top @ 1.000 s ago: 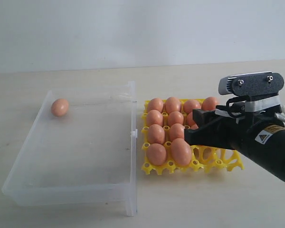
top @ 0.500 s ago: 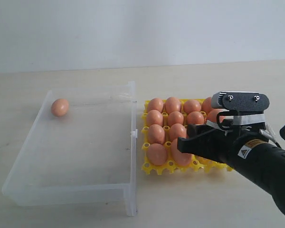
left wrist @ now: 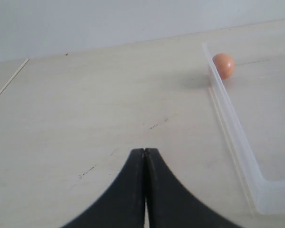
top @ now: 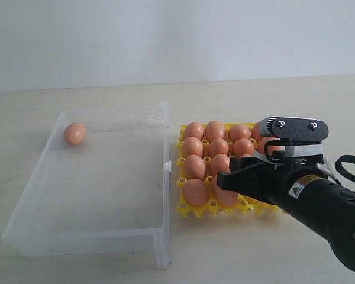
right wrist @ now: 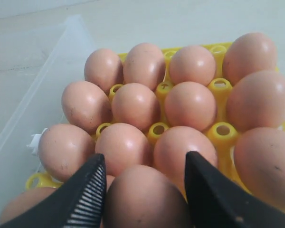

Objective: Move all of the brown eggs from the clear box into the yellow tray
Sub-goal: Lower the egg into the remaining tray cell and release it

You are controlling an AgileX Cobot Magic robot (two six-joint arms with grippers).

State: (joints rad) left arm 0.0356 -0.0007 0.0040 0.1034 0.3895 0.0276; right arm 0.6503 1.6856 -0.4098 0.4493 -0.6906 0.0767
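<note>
Here, my right tool [right wrist: 145, 166] is closed on one brown egg, the gripped egg [right wrist: 145, 202], with a pad pressed to each flank at its widest girth. It hangs low over the near row of the yellow tray [top: 201, 210], beside the egg in the near corner cell. Whether the gripped egg rests in its cell yet is hidden by the tool. The three rows behind it are full of brown eggs [right wrist: 190, 104]; the near cells under my arm cannot be seen. My left tool [left wrist: 145, 153] is shut on nothing, jaws meeting, above the bare table [top: 272, 100] just outside the clear box [top: 83, 244]. Inside that box, in the far left corner as the exterior view shows it, lies a lone egg [top: 74, 134], near the wall and well apart from the tray.

Handling, as I judge it: each egg is light and stiff, yet its thin shell is brittle and its surface smooth, so it will slip under a loose hold and crack under a hard one. Take it across the short axis, at the broadest belt, with a gentle squeeze, and release only once the cell bears it. The lone egg may roll on the slick box floor, and the nearby walls leave little room for one jaw, so approach from above.
</note>
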